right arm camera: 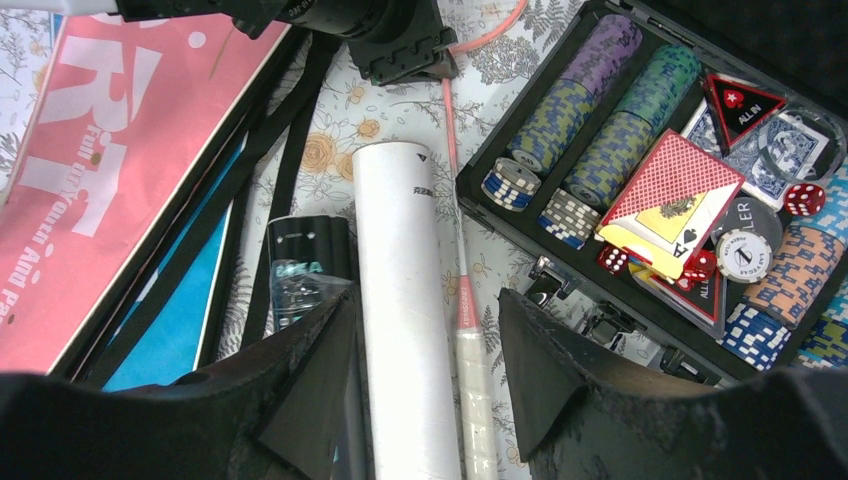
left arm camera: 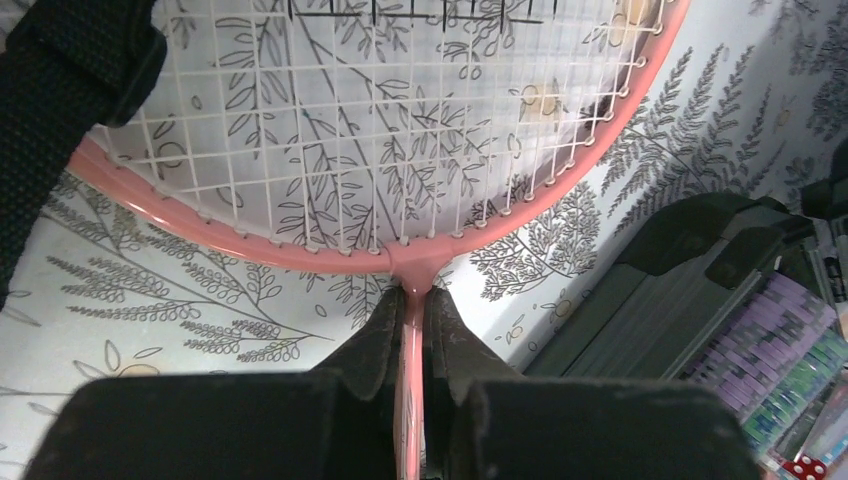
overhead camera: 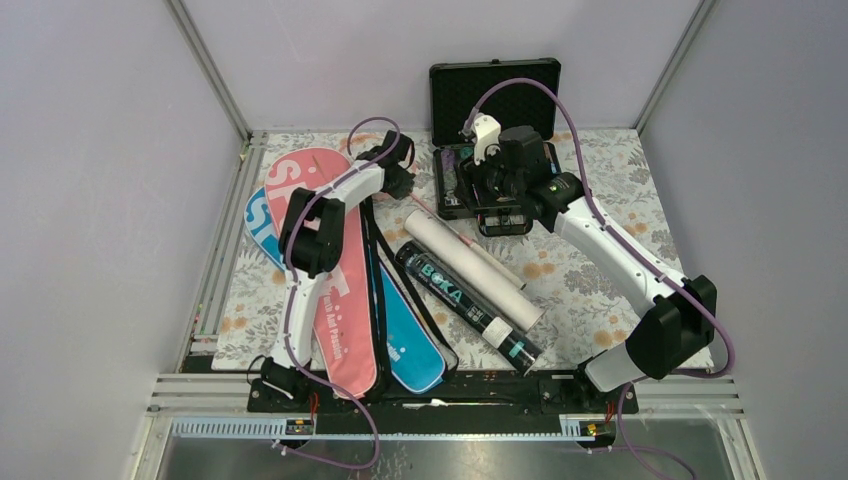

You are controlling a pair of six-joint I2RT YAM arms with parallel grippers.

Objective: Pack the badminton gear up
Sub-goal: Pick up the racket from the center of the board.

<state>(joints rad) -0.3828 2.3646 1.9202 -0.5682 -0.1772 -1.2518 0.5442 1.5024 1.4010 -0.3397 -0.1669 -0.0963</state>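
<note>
My left gripper is shut on the thin shaft of the pink racket, just below its strung head, which lies over the floral cloth. In the top view this gripper is at the far middle of the table. My right gripper is open and empty. It hangs above the white tube and the racket's white-wrapped handle. The dark tube lies left of the white one. The pink cover and the blue cover lie to the left. No shuttlecocks or blue racket show.
An open black case of poker chips, cards and dice stands right of the racket handle, at the far middle in the top view. Black straps run between the covers and the tubes. Grey walls close in the floral cloth.
</note>
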